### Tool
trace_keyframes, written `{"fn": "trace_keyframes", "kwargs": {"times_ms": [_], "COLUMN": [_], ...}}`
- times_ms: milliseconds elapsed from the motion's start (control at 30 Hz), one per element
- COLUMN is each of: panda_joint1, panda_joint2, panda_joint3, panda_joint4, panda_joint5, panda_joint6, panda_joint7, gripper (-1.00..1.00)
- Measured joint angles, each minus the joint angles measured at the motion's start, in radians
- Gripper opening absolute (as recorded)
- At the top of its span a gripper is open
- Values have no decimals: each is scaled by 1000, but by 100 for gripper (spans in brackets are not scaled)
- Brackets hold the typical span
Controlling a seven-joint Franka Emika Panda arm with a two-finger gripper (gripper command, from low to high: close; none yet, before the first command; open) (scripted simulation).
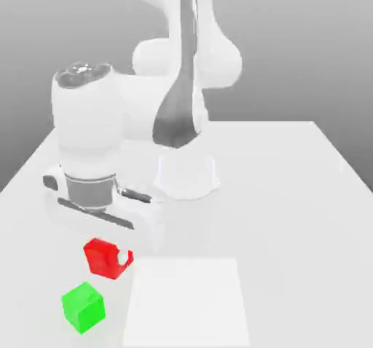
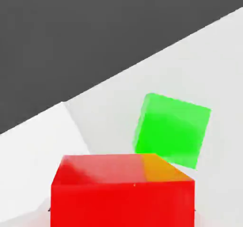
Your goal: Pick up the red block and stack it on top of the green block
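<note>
Gripping the red block (image 1: 104, 260) between its fingers, the gripper (image 1: 109, 257) is in the lower left of the exterior view, with the block held at its tips. From there the green block (image 1: 84, 308) lies apart, further down the frame and a little toward the exterior view's left, resting on the table (image 1: 291, 230). The coming move looks to be a short sideways carry that way, with the red block kept high enough to clear the green one's top and its faces turned to match.
</note>
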Motion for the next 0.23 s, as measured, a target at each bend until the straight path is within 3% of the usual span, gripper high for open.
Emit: {"fn": "trace_keyframes", "kwargs": {"times_ms": [100, 133, 233], "panda_joint1": [-12, -16, -16], "panda_joint2": [104, 129, 129], "panda_joint3": [13, 18, 18], "panda_joint4": [14, 16, 16], "panda_joint5": [29, 36, 36], "panda_joint6": [89, 112, 112], "panda_joint7": [-17, -22, -22], "gripper": [-100, 100, 100]}}
